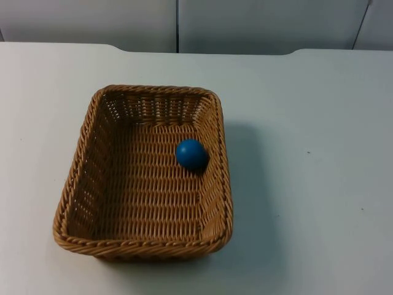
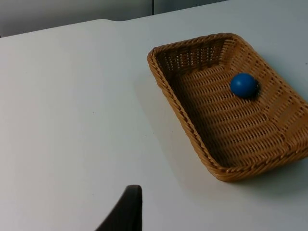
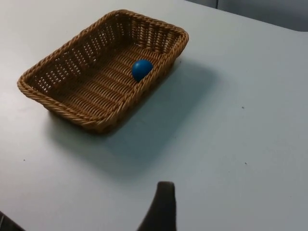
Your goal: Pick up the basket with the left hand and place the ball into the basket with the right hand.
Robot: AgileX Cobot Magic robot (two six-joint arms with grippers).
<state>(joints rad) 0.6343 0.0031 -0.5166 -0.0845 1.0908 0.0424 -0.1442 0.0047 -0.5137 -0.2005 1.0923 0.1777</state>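
Resting inside the rectangular brown wicker basket [image 1: 123,184] was the small round blue ball [image 1: 191,154], touching its right wall | basket stood on the white table top [image 1: 319,153] | left gripper [image 2: 126,211] and right gripper [image 3: 161,207] well apart from basket, fingers' state cannot be told

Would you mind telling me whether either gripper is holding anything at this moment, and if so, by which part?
Nothing is held. The basket sits on the table with the blue ball inside it, and both grippers stand back from it.
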